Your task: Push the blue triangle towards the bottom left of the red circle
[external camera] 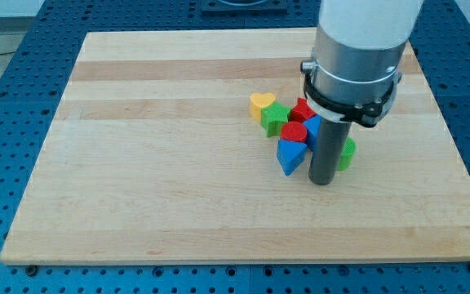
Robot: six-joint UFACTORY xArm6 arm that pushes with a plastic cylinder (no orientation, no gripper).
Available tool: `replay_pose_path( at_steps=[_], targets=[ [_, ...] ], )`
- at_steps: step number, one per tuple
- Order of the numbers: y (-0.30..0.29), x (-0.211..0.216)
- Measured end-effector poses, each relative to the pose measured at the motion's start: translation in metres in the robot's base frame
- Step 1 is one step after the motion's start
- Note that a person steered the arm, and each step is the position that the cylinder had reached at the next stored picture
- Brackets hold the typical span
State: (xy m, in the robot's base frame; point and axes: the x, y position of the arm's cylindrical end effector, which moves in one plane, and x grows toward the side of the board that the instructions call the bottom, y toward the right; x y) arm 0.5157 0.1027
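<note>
The blue triangle (290, 156) lies on the wooden board (178, 163), just below the red circle (294, 133) and touching it. My tip (322, 182) rests on the board right beside the triangle, at its right and slightly lower. The rod hides part of the cluster behind it.
A tight cluster sits around the red circle: a yellow heart (261, 103), a green star-like block (275, 119), another red block (303, 109), a blue block (313, 126) and a green block (347, 153) partly hidden by the rod. The arm's white and grey body (357, 49) hangs above.
</note>
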Motion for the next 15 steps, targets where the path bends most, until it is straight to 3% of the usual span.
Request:
replay_pose_path(
  at_steps=[13,15],
  targets=[
    [0.071,-0.002],
    [0.054,-0.015]
  ],
)
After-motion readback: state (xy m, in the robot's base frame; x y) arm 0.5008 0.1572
